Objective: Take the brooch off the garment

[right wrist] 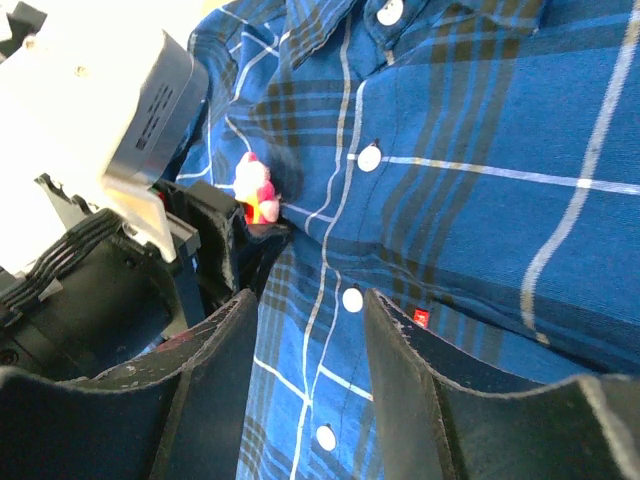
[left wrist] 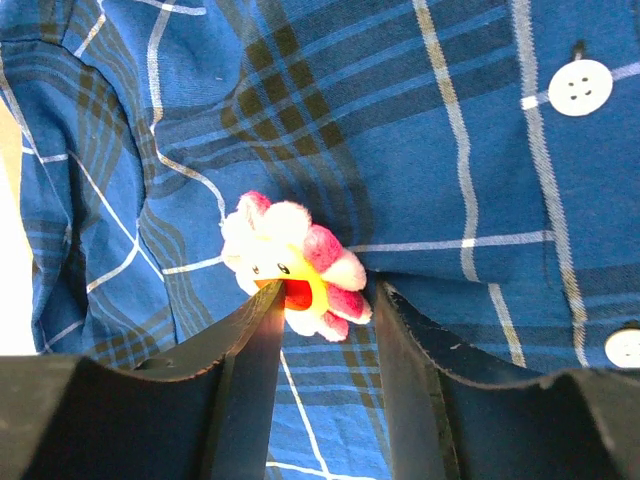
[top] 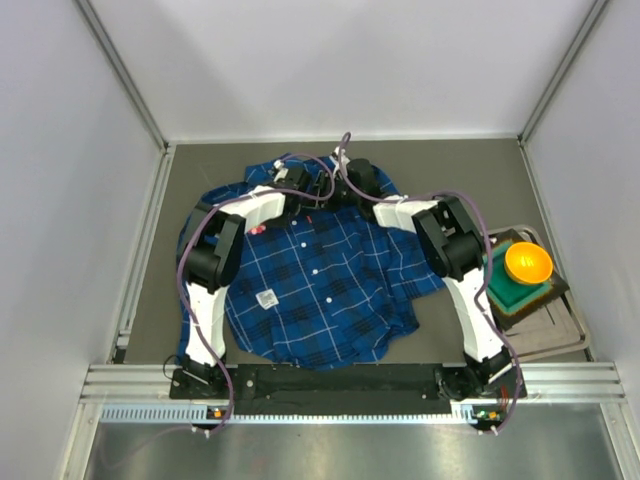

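Left gripper (left wrist: 325, 293) fingers are flanking the brooch (left wrist: 295, 265), which is sitting right at their tips on the garment (left wrist: 450, 200) near the collar (I cannot tell whether they are pinching it), while I'm holding the right gripper (right wrist: 310, 298) spread, farther off.

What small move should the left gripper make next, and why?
Probably close the left gripper firmly onto the brooch. The brooch lies right between its fingertips, still pinned on the garment, and a full pinch is not clear yet. A firm grip seems needed before any pull.
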